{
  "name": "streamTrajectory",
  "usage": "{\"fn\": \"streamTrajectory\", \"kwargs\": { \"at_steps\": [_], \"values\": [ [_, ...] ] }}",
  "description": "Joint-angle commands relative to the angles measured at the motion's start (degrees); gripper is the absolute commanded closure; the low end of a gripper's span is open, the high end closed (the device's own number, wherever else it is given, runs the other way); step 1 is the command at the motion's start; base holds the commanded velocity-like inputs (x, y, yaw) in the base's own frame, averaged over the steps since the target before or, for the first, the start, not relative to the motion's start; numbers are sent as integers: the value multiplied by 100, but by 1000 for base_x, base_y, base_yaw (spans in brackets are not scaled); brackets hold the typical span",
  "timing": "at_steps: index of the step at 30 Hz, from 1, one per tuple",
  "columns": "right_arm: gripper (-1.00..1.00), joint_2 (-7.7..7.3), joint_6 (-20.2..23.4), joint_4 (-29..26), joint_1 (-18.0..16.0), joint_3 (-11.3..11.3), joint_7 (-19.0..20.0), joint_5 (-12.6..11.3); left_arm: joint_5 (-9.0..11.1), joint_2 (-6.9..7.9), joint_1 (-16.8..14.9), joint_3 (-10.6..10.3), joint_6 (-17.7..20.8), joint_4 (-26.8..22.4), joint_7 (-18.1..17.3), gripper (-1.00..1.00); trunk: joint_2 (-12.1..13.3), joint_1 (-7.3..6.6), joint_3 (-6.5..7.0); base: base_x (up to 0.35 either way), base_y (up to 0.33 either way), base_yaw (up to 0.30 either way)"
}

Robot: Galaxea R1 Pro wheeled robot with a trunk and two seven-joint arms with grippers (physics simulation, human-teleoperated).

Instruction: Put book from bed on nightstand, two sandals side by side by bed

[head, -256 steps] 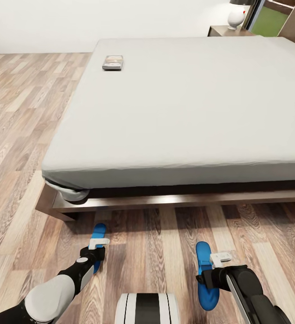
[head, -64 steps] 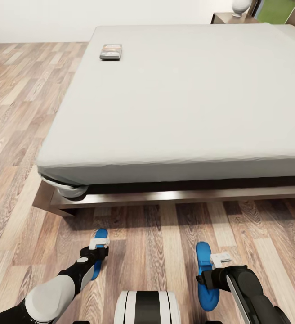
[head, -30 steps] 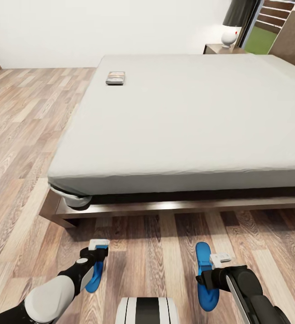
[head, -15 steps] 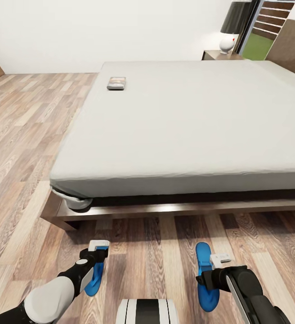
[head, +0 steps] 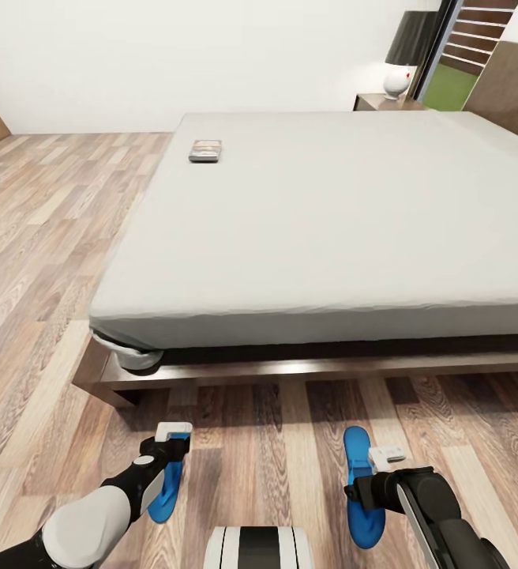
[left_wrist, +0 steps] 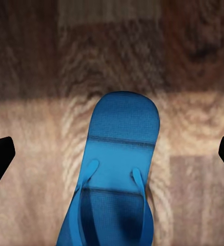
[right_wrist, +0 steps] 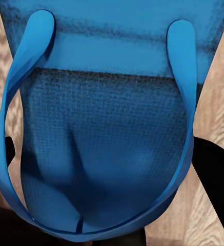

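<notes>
The bed (head: pixel 330 213) spreads ahead of me, its mattress pale grey on a dark wooden frame. The small dark book (head: pixel 205 150) lies near the mattress's far left corner. A nightstand (head: pixel 376 101) stands beyond the bed at the back right. One blue sandal (head: pixel 164 495) lies flat on the floor under my left gripper (head: pixel 169 457). In the left wrist view this sandal (left_wrist: pixel 119 174) sits below the gripper (left_wrist: pixel 112 154), whose fingers are spread wide apart and do not touch it. My right gripper (head: pixel 367 488) is shut on the other sandal (head: pixel 358 449), which shows very close up (right_wrist: pixel 106 128) between dark fingers (right_wrist: pixel 214 171).
A lamp (head: pixel 401 55) with a dark shade and white base stands on the nightstand. Wood-plank floor (head: pixel 38 237) runs along the bed's left side and in front of its frame (head: pixel 290 367). A window with green outside (head: pixel 448 79) is at the back right.
The head view has tilted up, showing more wall and the lamp. Since 2.1 s ago the left sandal has dropped from the left gripper and lies nearer to me beneath it. The right sandal stays held.
</notes>
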Motion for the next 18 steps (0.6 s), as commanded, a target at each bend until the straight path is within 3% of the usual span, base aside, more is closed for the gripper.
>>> {"fn": "streamTrajectory", "kwargs": {
  "at_steps": [1,18],
  "values": [
    [100,-4,21,-5,-3,8,47,59,-61,-1,-1,37,-18,1,24,-100,-1,-1,-4,0,0,0],
    [100,-4,21,26,-3,10,40,59,-61,17,35,37,-11,17,-38,-100,-1,-1,-4,0,0,0]
  ]
}}
